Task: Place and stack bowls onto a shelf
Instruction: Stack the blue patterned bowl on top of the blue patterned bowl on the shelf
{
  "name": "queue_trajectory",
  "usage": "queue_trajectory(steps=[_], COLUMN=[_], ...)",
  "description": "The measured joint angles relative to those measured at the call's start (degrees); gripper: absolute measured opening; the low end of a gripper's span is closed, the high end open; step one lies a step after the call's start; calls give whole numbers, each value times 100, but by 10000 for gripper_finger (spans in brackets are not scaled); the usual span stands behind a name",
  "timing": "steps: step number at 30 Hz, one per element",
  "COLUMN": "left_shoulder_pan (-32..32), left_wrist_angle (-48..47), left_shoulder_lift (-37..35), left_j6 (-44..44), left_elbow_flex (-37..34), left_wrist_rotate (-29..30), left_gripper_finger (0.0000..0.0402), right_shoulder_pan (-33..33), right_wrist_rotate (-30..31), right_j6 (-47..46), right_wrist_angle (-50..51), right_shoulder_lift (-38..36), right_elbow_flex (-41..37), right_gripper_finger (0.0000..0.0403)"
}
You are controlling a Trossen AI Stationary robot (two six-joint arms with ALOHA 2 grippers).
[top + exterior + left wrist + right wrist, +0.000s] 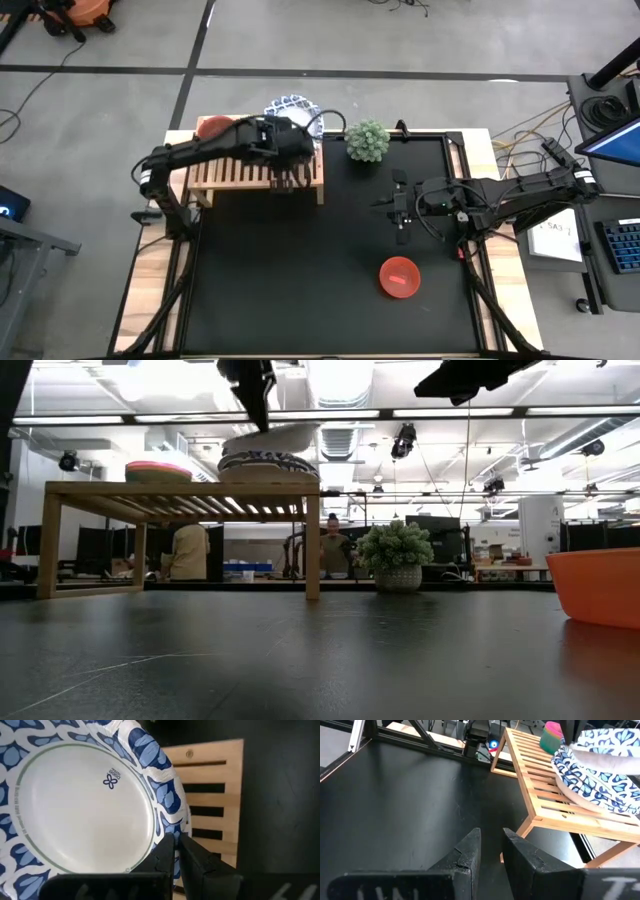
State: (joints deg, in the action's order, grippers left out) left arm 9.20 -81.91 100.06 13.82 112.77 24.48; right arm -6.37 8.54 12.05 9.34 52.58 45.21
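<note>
White paper with a blue leaf-pattern rim: that is the bowl [85, 810] pinched at its edge by the left tool [290, 150], whose two dark fingers [167, 855] are closed on the rim. In the level view this bowl [270, 438] hangs tilted just above the stack of matching patterned bowls [268, 464] already sitting on the shelf [180, 488], at the end of the shelf nearer the potted plant [397, 557]. The held bowl is not yet nested; a slim gap shows between it and the stack, and it sits directly over it, so the coming move looks like a short straight drop followed by a release. The tilt matters: one side of the rim is lower, so I judge it may catch the stack's edge unless levelled first.

At the shelf's far end from the plant sits a nest of small plastic bowls [158, 470], a pink one on top, with green under it in the right wrist view. One more small bowl, red-orange [399, 277], rests on the black surface [280, 280] well away from the shelf, on the plant's side and toward the front edge. The right tool [400, 215] hovers between the plant and that bowl, its fingers [465, 852] set a narrow gap apart and holding nothing. It is clearly the nearer arm for that last bowl, which lies forward of it.
</note>
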Motion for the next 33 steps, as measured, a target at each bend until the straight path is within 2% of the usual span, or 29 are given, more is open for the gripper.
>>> queue_trajectory(steps=[4,10,17,25,28,33], left_shoulder_pan=[308,495,629,681,672,684], left_wrist_angle=[43,107,287,257,51,296], left_shoulder_lift=[1,1,6,6,-40,-468], left_j6=[171,263,388,124,110,44], left_elbow_flex=[-22,-24,-26,-26,-15,-7], left_wrist_rotate=[-282,-303,-301,-298,-143,-54], left_gripper_finger=[0,6,53,112,123,128], right_shoulder_pan=[2,0,0,0,0,2], right_wrist_rotate=[0,2,2,4,4,6], right_j6=[-23,-45,-110,-161,-161,-280], right_wrist_angle=[38,81,70,66,64,57], right_shoulder_lift=[0,0,0,0,0,0], right_elbow_flex=[0,0,0,0,0,0], right_gripper_finger=[68,68,68,68,68,68])
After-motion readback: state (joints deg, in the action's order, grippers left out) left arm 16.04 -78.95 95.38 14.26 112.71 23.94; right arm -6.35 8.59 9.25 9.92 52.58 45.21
